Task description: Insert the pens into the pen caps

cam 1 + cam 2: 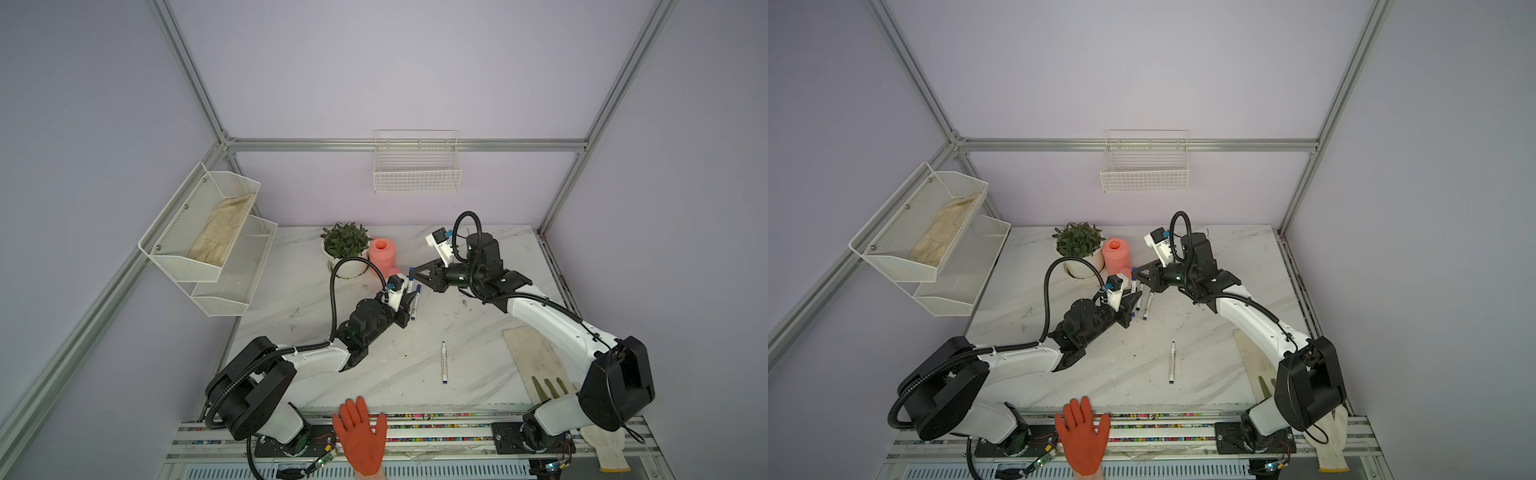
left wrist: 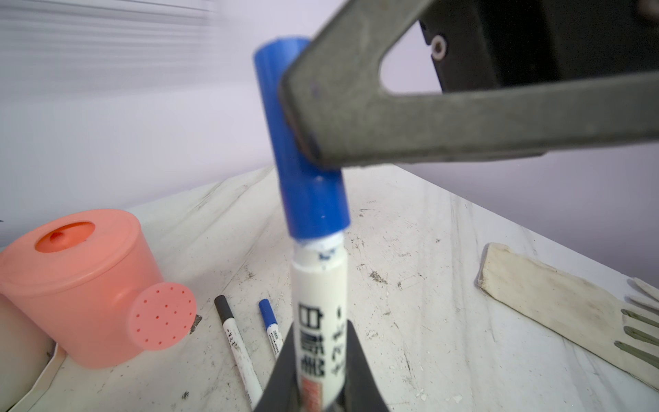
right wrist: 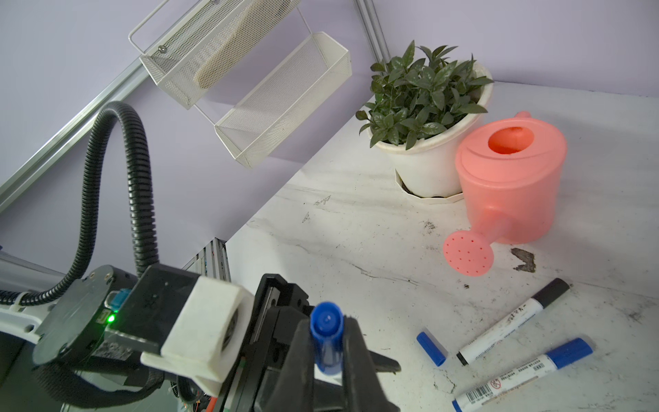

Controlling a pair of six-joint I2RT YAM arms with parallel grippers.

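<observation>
your left gripper (image 2: 318, 360) pinches the pen (image 2: 319, 285), right gripper (image 3: 326, 344) pinches the blue cap (image 2: 310, 192) partly on its tip, above the bench (image 2: 428, 249). cap looks tilted, so pushing could jam it.

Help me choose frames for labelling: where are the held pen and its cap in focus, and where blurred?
Left wrist view: blue cap and held pen sit near the lens, both soft. Right wrist view: cap slightly soft, the lying pens crisp. Both top views: evenly lit, but pen and cap tiny.
</observation>
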